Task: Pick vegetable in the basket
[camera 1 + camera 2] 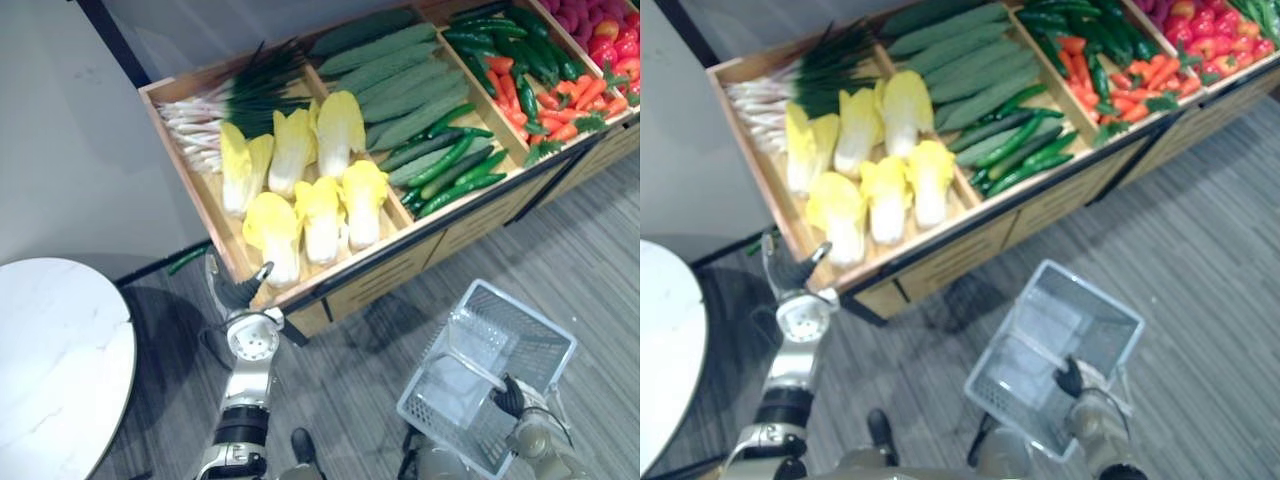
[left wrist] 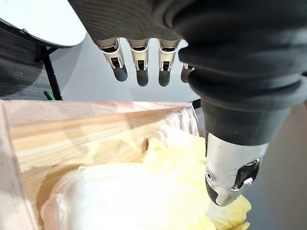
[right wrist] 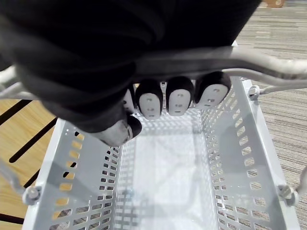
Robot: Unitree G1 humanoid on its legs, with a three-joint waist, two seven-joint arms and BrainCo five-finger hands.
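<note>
1. Nearest, at the low right, the right hand has its fingers clenched round the handle of the pale perforated basket. The basket hangs over the floor just on the near side of the wooden crate. No vegetable lies in it yet.
2. To the left, at the crate's near-left corner, the left hand hovers with its fingers released and straight and the thumb apart, grasping nothing.
3. Just beyond that hand lies the nearest cabbage, one of six in the left compartment and the likely pick.
4. To reach well, the hand should clear the crate's near wall and come down over the cabbage's thick middle. With the fingers on one side and the thumb on the other, it should close only once the palm meets the leaves. The head is long and rounded, so a grip at its tip would probably slip or swing.
5. Keeping the basket level and near the crate would shorten the carry.
6. Farther off lie spring onions, with cucumbers to their right.
7. The left wrist view shows the fingers clear above the cabbage, which the eye views show just beyond the hand. Whether the thumb touches a leaf, I cannot tell. The right wrist view shows the basket's bare bottom and the curled fingers, while the eye views show where the basket sits relative to the crate.
</note>
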